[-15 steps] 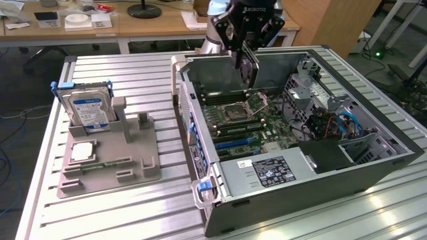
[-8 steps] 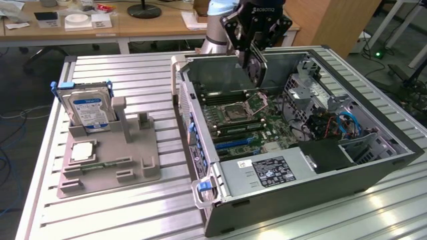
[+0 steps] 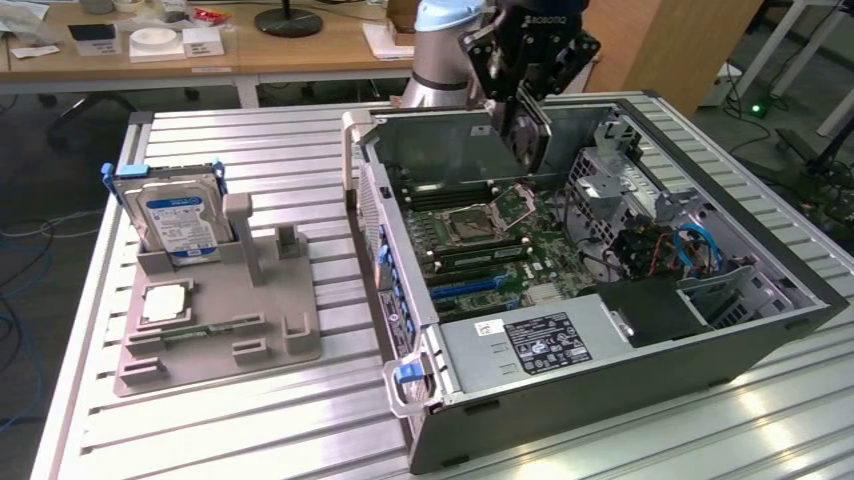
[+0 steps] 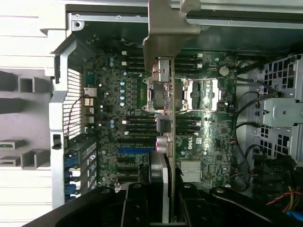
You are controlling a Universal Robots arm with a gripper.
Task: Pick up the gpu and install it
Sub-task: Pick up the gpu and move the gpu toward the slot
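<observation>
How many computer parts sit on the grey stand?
3: a hard drive upright at the far end, a square chip lying flat in the middle, a thin memory stick nearer the camera. None seems hidden.

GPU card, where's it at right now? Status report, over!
Hand shut on the gpu. Card held on edge above the motherboard of the open case, not seated in a slot. Nothing seen between card and board.

Gripper clamped on gpu, card seen edge-on, silver bracket at far end, held over motherboard inside open computer case. Blue slot beside card edge; CPU socket on other side; black cables nearby
</observation>
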